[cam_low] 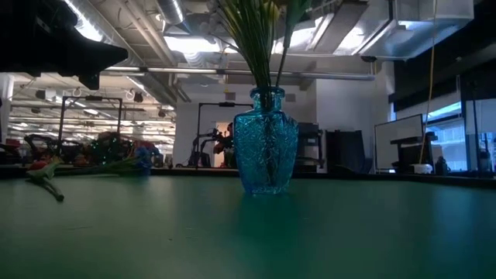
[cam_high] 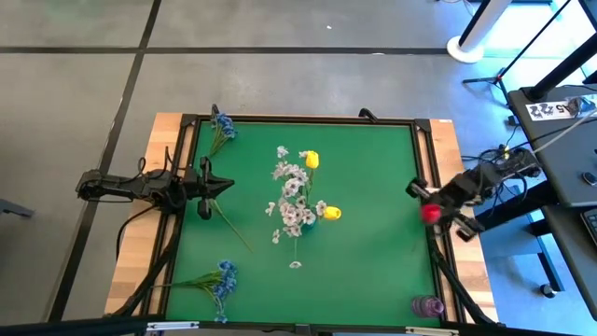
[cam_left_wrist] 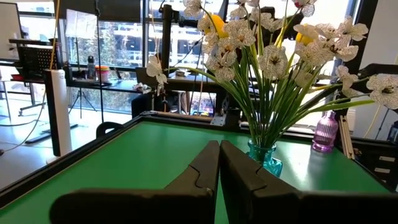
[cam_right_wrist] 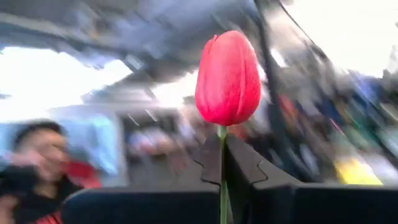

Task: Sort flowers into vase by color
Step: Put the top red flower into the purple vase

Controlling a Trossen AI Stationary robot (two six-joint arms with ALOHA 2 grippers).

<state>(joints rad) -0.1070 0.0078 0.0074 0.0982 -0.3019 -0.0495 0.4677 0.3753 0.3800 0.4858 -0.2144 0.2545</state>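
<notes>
1. I have the right gripper [cam_right_wrist: 222, 163] at the right edge of the high view, over the table's [cam_high: 373, 271] right border, its fingers [cam_right_wrist: 249, 171] closed on the green stem of the red bud [cam_right_wrist: 228, 78]. In the high view the bud [cam_high: 430, 213] shows as a red spot just beside that gripper [cam_high: 422, 198].
2. My left gripper [cam_high: 227, 186] sits at the middle left of the high view, over the left part of the green mat, fingers [cam_left_wrist: 202, 171] pressed together and holding nothing.
3. The vase [cam_low: 266, 142] stands at the middle of the table, holding white sprigs [cam_high: 291, 198] and two yellow buds [cam_high: 312, 160].
4. One blue cluster [cam_high: 222, 126] lies at the upper left corner of the mat, another [cam_high: 220, 278] at the lower left.
5. A loose green stem [cam_high: 231, 225] lies on the mat just below the left gripper.
6. A small purple vase [cam_high: 428, 305] stands at the lower right corner.
7. A person [cam_right_wrist: 34, 168] shows blurred at the lower left of the right wrist view.
</notes>
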